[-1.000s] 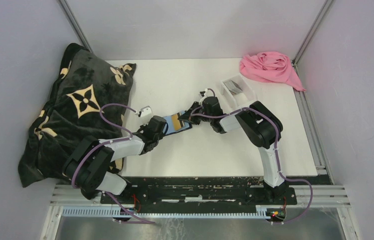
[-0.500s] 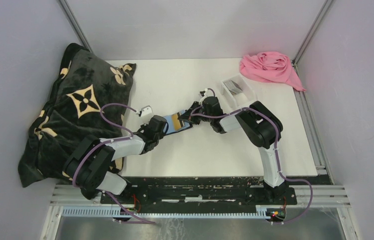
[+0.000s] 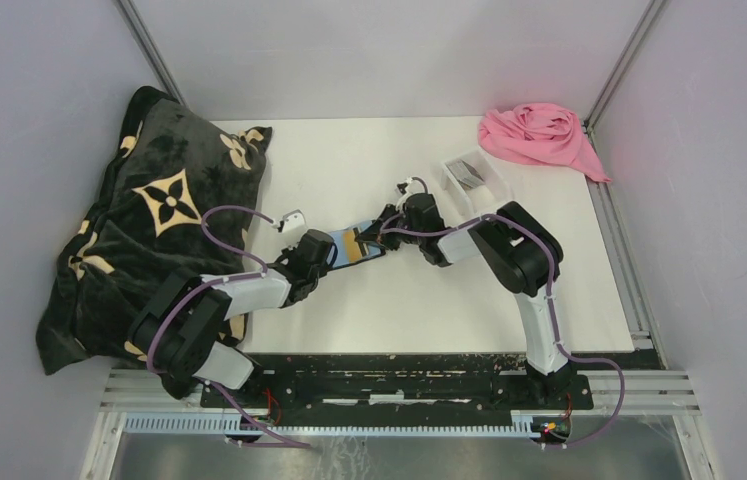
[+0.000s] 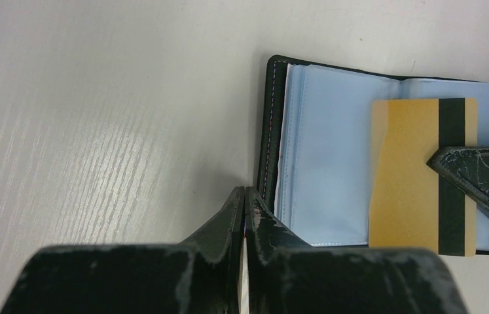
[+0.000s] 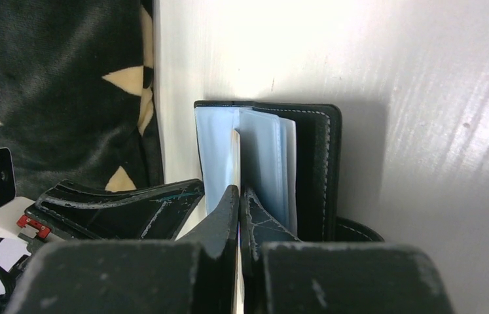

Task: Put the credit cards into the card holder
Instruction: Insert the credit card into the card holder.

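Observation:
The black card holder [image 3: 345, 250] lies open on the white table between both arms, its blue-grey lining [image 4: 333, 163] facing up. A gold credit card [image 4: 405, 183] with a dark stripe rests over the right-hand sleeves. My right gripper [image 5: 239, 190] is shut on that card's edge [image 5: 235, 154], and one of its fingers [image 4: 484, 173] reaches in from the right. My left gripper [image 4: 245, 191] is shut, its tips beside the holder's black left edge [image 4: 271, 131]. Nothing shows between those tips. From above, the left gripper [image 3: 332, 251] and right gripper [image 3: 381, 238] flank the holder.
A black cushion [image 3: 149, 220] with tan flower shapes fills the table's left side. A clear plastic tray [image 3: 474, 175] holding something dark stands at the back right, with a pink cloth [image 3: 539, 135] beyond it. The left gripper's fingers [image 5: 124, 203] lie low beside the holder.
Almost nothing differs. Both arms hold their places at the card holder, and the gold card has shifted only slightly.

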